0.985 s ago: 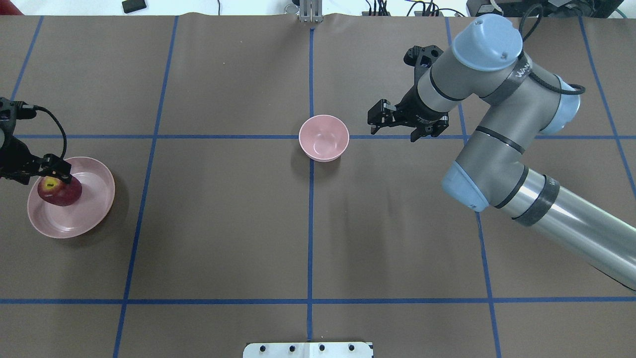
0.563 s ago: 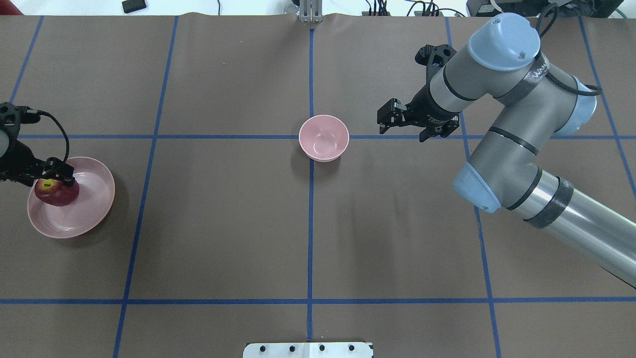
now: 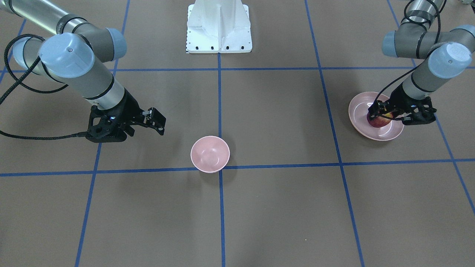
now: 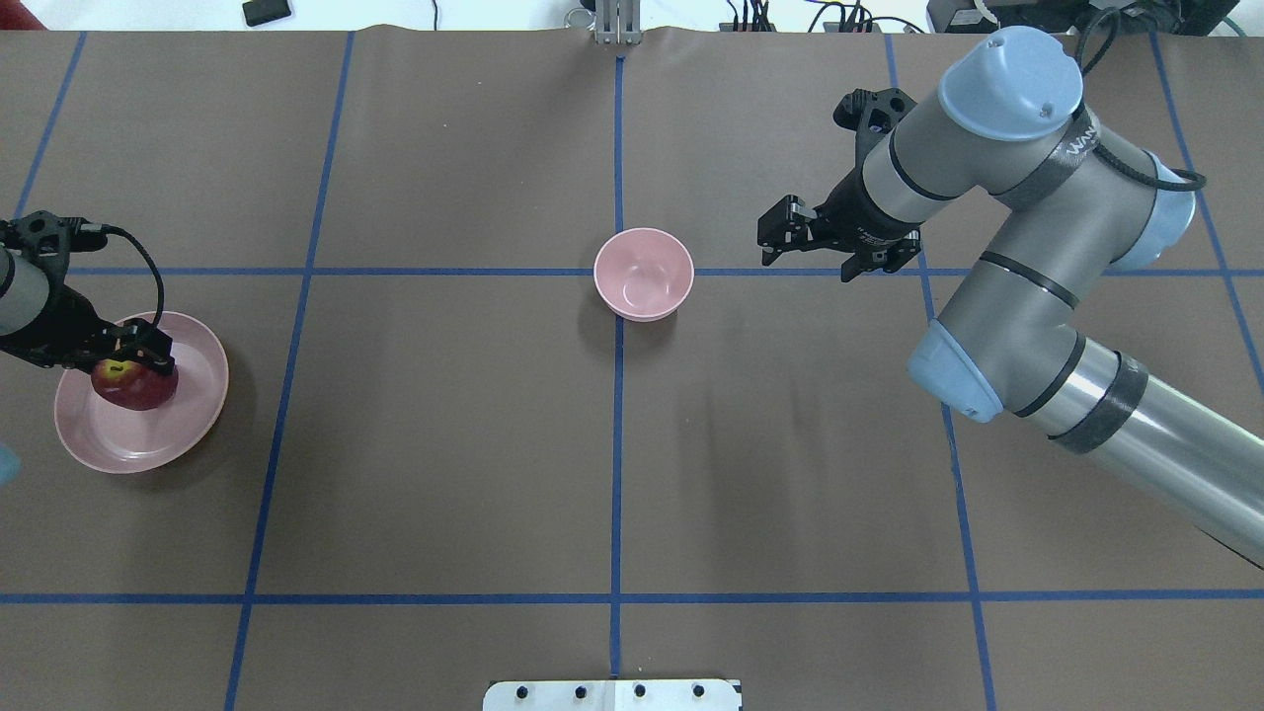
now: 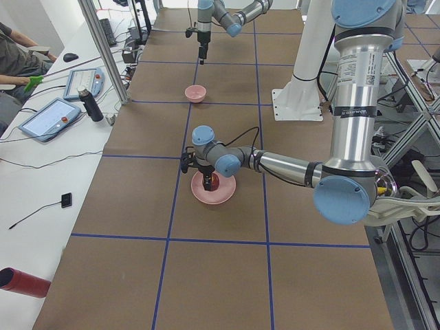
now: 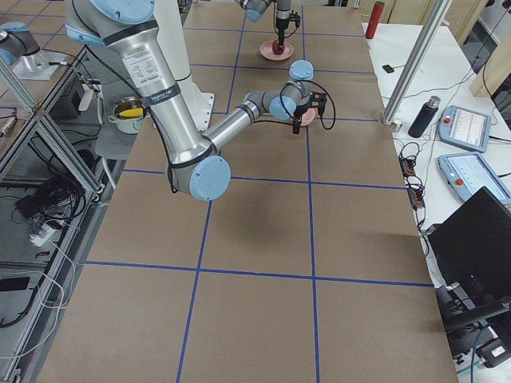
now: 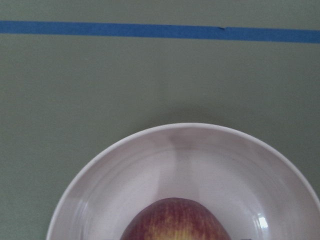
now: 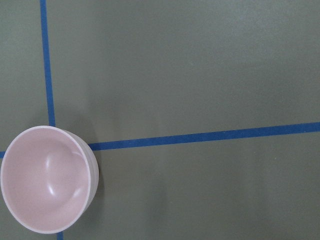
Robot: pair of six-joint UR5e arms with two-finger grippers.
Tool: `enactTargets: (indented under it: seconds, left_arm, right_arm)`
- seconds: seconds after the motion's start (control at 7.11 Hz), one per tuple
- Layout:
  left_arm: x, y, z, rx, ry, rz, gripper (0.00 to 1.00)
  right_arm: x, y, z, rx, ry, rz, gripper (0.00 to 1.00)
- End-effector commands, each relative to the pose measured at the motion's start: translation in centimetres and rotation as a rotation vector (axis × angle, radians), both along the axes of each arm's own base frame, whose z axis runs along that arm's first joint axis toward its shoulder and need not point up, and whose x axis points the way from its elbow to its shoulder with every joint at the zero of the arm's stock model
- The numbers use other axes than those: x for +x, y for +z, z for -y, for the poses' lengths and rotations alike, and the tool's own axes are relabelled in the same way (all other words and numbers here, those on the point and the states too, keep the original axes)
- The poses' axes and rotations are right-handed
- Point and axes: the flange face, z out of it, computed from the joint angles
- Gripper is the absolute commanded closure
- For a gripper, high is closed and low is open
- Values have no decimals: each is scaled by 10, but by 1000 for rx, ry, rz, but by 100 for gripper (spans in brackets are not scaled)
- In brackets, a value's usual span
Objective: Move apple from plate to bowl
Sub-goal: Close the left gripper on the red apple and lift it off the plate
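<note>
The dark-red apple (image 4: 135, 387) sits within the wide pink plate (image 4: 193, 395) at the table's left edge. My left gripper (image 4: 138, 360) is closing on the apple from above. I cannot tell whether the apple still touches the plate. The left wrist view shows the apple's top (image 7: 175, 222) over the plate's glossy inside (image 7: 185, 155). The small deep pink bowl (image 4: 643, 274) stands empty at the table's centre. My right gripper (image 4: 810, 252) is open and empty, hovering to the right of the bowl (image 8: 45, 187). In the front-facing view the apple (image 3: 376, 121) is on the right.
The robot's white base plate (image 3: 219, 29) lies at the near table edge. Blue tape lines (image 4: 617, 444) grid the brown table. Tablets and a dark bottle (image 5: 89, 104) stand on the side bench beyond the far edge.
My left gripper and the apple shifted slightly right over the plate. My right arm drew back to the right, away from the bowl.
</note>
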Motion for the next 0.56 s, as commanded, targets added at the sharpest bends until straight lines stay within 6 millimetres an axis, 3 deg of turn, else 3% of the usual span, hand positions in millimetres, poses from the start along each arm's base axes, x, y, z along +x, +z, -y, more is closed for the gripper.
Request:
enactTargets:
  seconds: [0.0, 0.14, 0.28, 0.42]
  left_arm:
    - [3, -58, -6, -21, 22, -89, 100]
    - [21, -124, 20, -48, -14, -100, 100]
    - [45, -192, 48, -81, -84, -134, 100]
    - [94, -247, 47, -81, -110, -157, 100]
  right_arm:
    - [36, 16, -1, -12, 31, -3, 0]
    - [88, 42, 9, -19, 24, 5, 0]
    - [141, 89, 10, 20, -9, -23, 0]
    - [177, 140, 0, 70, -53, -77, 0]
